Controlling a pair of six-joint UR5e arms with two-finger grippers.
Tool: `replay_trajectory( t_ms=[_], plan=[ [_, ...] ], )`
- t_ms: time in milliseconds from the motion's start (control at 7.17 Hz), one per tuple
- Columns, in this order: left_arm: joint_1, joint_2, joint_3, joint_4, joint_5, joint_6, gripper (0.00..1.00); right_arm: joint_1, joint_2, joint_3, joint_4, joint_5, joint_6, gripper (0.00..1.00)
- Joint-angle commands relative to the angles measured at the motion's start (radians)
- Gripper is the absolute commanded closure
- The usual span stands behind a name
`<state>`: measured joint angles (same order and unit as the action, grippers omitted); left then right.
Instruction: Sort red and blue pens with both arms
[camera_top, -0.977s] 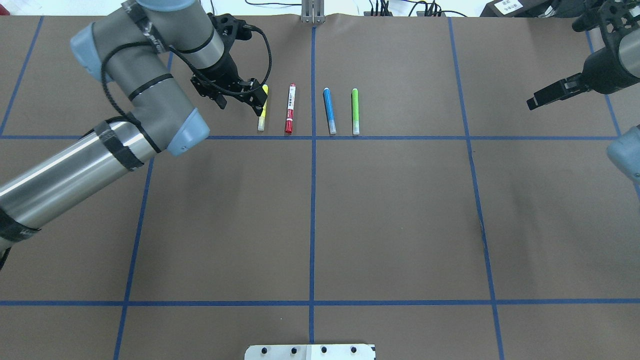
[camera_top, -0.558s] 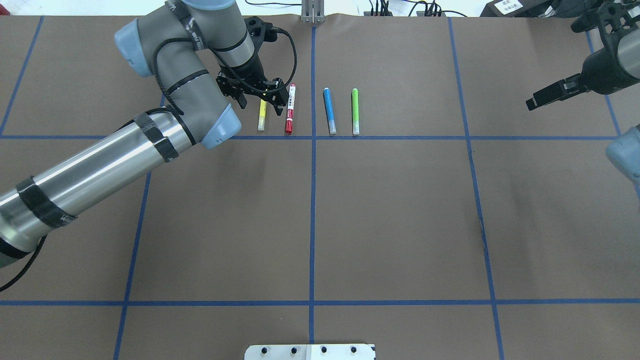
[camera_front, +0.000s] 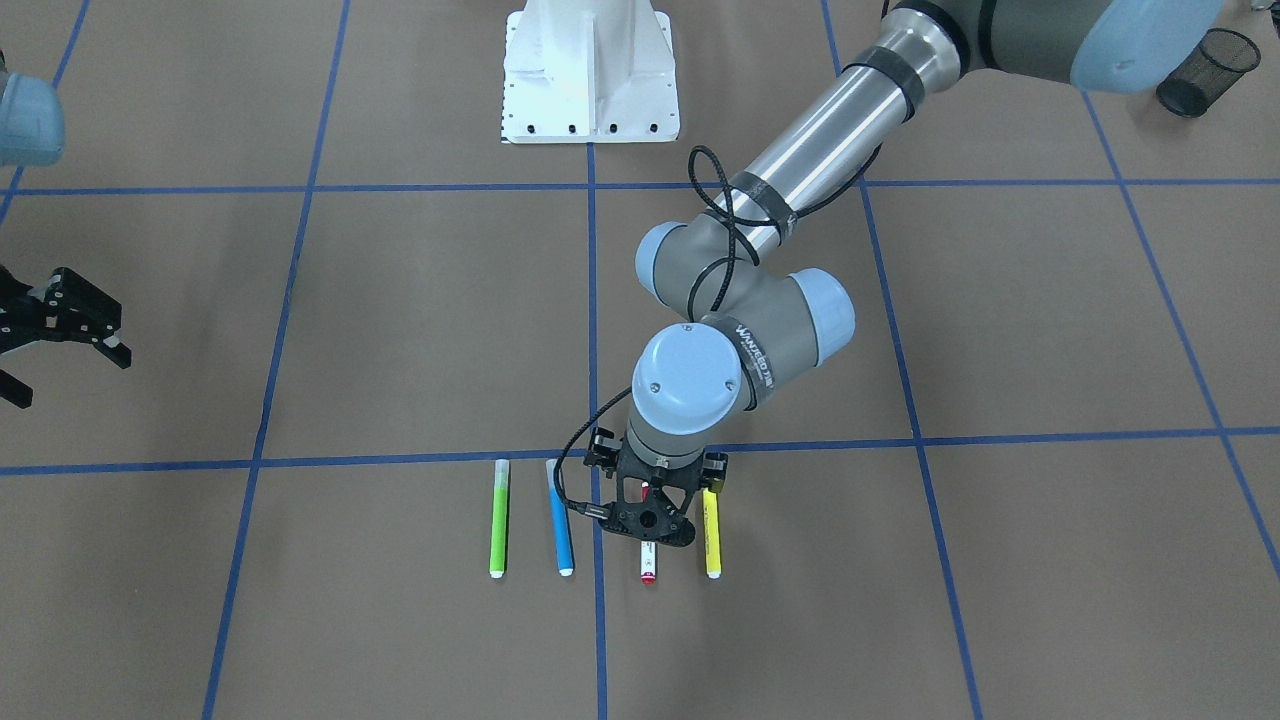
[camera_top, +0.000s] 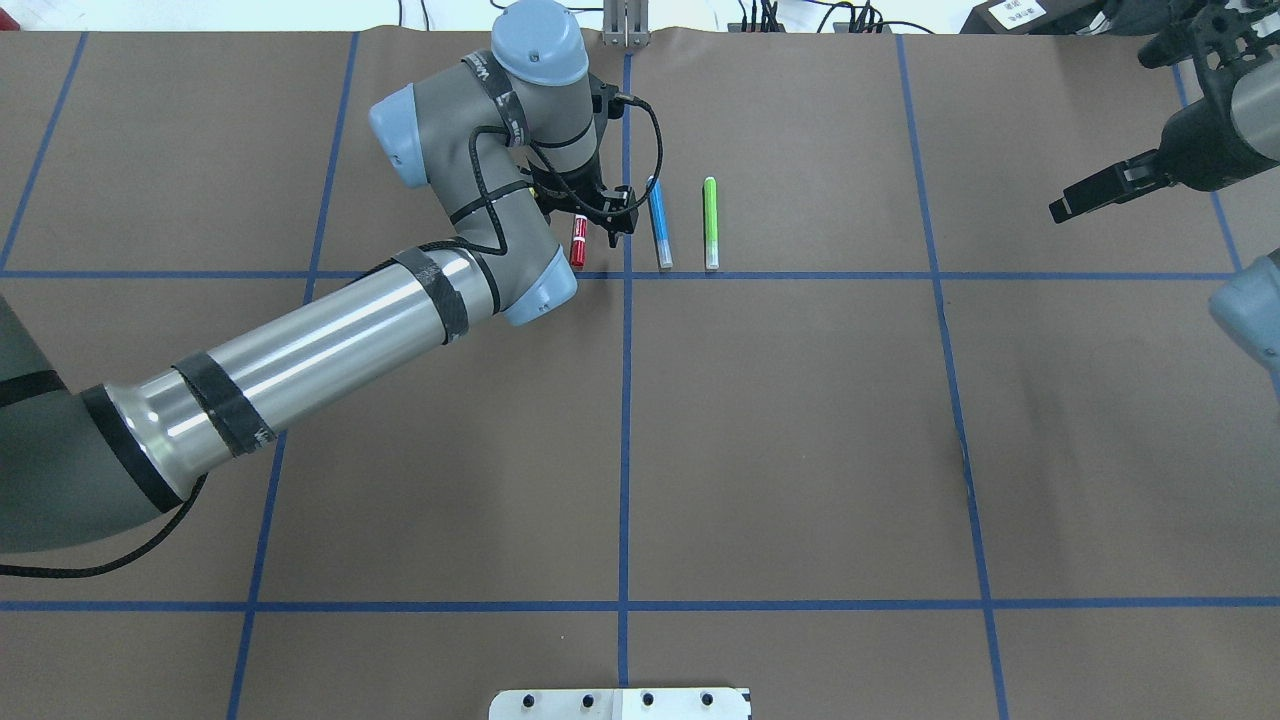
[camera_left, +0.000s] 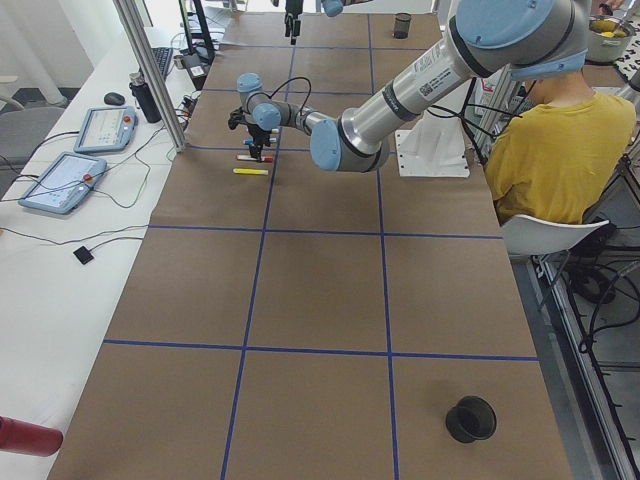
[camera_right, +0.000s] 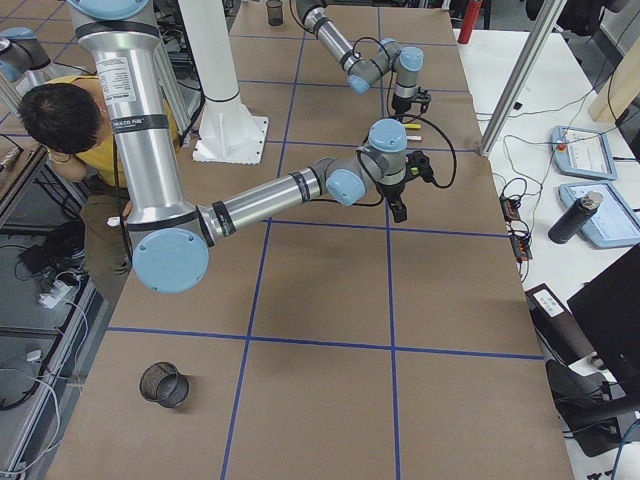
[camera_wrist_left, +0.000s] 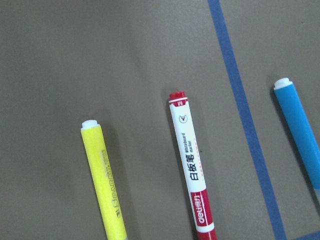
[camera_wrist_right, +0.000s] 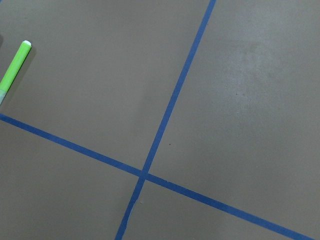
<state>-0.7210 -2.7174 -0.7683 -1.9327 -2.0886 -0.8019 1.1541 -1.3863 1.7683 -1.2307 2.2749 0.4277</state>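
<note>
The red pen (camera_wrist_left: 192, 170), a white barrel with red cap and red end, lies on the brown mat between a yellow marker (camera_wrist_left: 105, 185) and the blue pen (camera_wrist_left: 300, 125). My left gripper (camera_top: 597, 222) hovers open right above the red pen (camera_top: 577, 250), its jaws standing either side of the barrel without touching it. From the front, the left gripper (camera_front: 648, 500) covers most of the red pen (camera_front: 648, 565). The blue pen (camera_top: 658, 225) lies just right of it. My right gripper (camera_top: 1100, 190) hangs open and holds nothing far to the right.
A green marker (camera_top: 710, 225) lies right of the blue pen, and the yellow marker (camera_front: 711, 535) lies on the red pen's other side. Blue tape lines (camera_top: 625, 400) divide the mat. A black mesh cup (camera_front: 1200, 70) stands near the robot's base side.
My left arm has swung to the right, from over the yellow marker to over the red pen. The right arm has stayed where it was, and no pen has moved.
</note>
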Motion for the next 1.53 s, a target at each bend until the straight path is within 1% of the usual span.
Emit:
replay_trajectory(
  t_ms=[0, 140, 837, 1395],
  plan=[
    [0.031, -0.013, 0.003, -0.008, 0.01, -0.045, 0.34, -0.001, 0.0, 0.0, 0.0, 0.0, 0.0, 0.0],
    [0.029, -0.01, 0.003, -0.008, 0.025, -0.045, 0.34, -0.001, 0.001, 0.0, 0.0, 0.0, 0.0, 0.0],
    [-0.014, -0.01, -0.012, -0.002, 0.024, -0.045, 0.33, -0.002, 0.003, -0.001, 0.0, 0.0, 0.0, 0.0],
    [-0.009, 0.018, -0.012, -0.003, 0.024, -0.042, 0.36, -0.005, 0.006, -0.001, 0.0, -0.001, 0.0, 0.0]
  ],
)
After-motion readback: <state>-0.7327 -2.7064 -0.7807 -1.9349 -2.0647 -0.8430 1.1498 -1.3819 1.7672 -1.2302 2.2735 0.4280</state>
